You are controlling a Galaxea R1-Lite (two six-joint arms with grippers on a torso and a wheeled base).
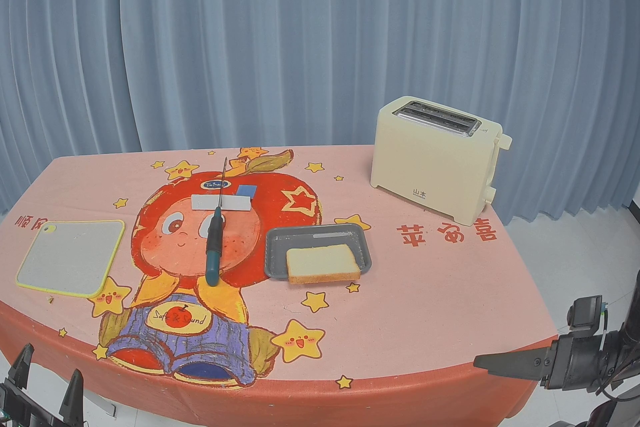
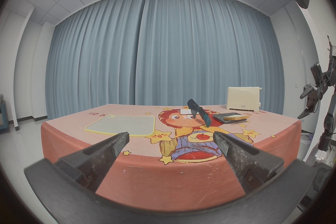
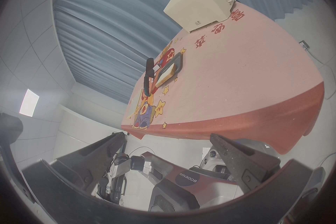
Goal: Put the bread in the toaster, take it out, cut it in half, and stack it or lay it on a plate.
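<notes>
A slice of bread point(image 1: 323, 264) lies in a dark grey tray point(image 1: 313, 237) at the middle of the table. The cream toaster point(image 1: 437, 158) stands at the back right, both slots empty. Left of the tray, a knife point(image 1: 215, 235) with a teal handle leans on a small white rest point(image 1: 221, 202). My left gripper point(image 1: 43, 381) is held in front of the table's front left edge, open and empty. My right gripper point(image 1: 510, 365) is off the front right corner, open and empty. The left wrist view shows its open fingers point(image 2: 105, 154) facing the curtain across the table, with the bread point(image 2: 235, 117) and toaster point(image 2: 243, 98) off to the right.
A grey cutting board point(image 1: 72, 256) with a yellow-green rim lies at the table's left. A small blue block point(image 1: 247, 190) sits behind the knife rest. The tablecloth point(image 1: 427, 308) is bare on the front right. A blue curtain hangs behind the table.
</notes>
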